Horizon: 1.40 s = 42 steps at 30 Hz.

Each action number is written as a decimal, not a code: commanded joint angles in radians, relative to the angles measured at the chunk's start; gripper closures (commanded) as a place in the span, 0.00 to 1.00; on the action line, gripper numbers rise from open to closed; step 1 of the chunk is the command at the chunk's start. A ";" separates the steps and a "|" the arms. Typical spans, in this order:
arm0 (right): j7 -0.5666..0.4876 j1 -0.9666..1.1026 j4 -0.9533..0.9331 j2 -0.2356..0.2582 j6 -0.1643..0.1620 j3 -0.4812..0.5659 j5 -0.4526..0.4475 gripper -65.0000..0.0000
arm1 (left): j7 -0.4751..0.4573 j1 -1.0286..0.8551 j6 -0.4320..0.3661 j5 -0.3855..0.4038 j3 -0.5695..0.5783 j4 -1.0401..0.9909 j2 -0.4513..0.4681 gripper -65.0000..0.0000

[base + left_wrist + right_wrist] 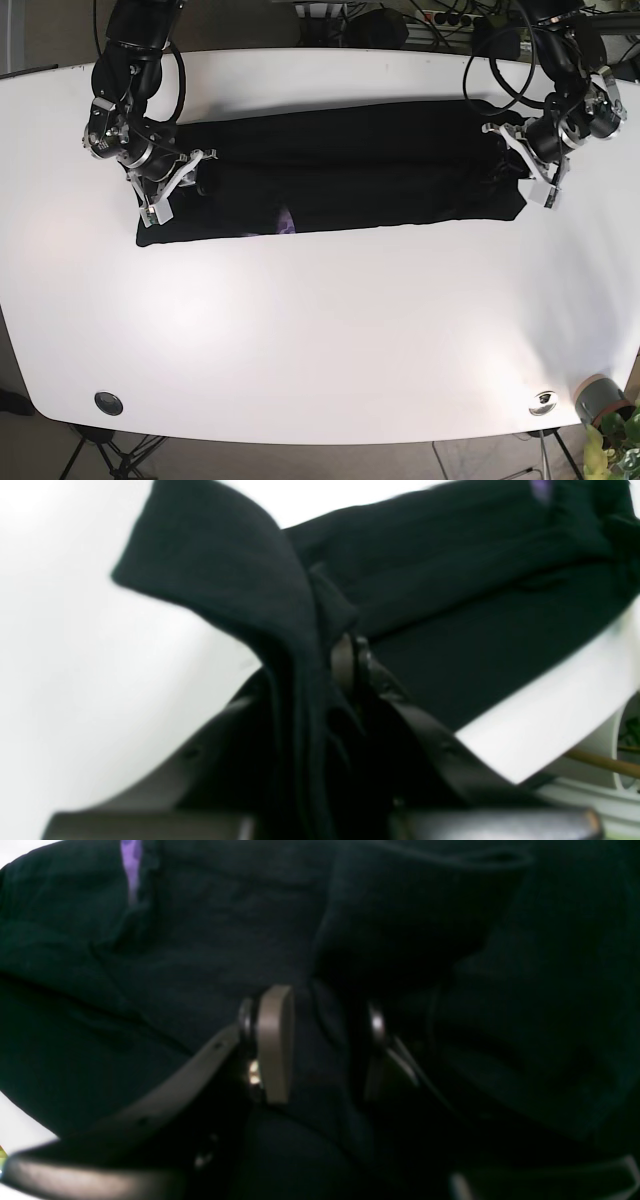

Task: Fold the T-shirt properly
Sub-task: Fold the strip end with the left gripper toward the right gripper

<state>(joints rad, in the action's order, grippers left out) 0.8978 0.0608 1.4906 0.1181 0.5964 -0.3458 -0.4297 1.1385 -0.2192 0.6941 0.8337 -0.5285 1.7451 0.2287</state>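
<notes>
The black T-shirt (350,175) lies as a long band across the far half of the white table (320,330). It has a small purple mark (285,220). My left gripper (350,655) is shut on a raised fold of the shirt (240,570) at its end on the base view's right (520,165). My right gripper (327,1040) has a thick fold of the shirt (320,1055) between its fingers (275,1040) at the end on the base view's left (190,180). The purple mark also shows in both wrist views (542,487) (131,865).
A grey pot with a green plant (602,402) stands at the near right corner. Two round fittings (108,402) (543,402) sit near the table's front edge. Cables (440,20) hang behind the far edge.
</notes>
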 commanded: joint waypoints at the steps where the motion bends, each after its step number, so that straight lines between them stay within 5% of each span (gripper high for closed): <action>1: 0.027 -0.005 0.006 0.002 0.003 0.001 0.012 0.71 | 0.001 0.031 0.004 0.017 0.034 0.048 -0.033 0.97; 16: 0.027 -0.008 0.006 0.001 0.003 0.003 0.012 0.71 | -0.024 0.194 -0.210 0.017 0.252 -0.089 -0.191 0.96; 31: 0.028 -0.005 0.006 0.007 0.003 0.003 0.012 0.71 | -0.071 0.261 -0.231 0.017 0.373 -0.277 -0.226 0.95; 37: 0.037 -0.005 0.006 0.004 0.003 0.003 0.012 0.71 | -0.074 0.263 -0.255 0.016 0.407 -0.300 -0.228 0.68; 42: 0.044 -0.005 0.006 0.004 0.003 0.003 0.012 0.71 | -0.074 0.284 -0.409 0.017 0.445 -0.299 -0.243 0.53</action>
<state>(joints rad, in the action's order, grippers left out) 0.9058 0.0586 1.4906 0.1162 0.5999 -0.3450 -0.4332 1.0756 0.0349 0.3061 0.8265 -0.1024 1.4292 -0.0051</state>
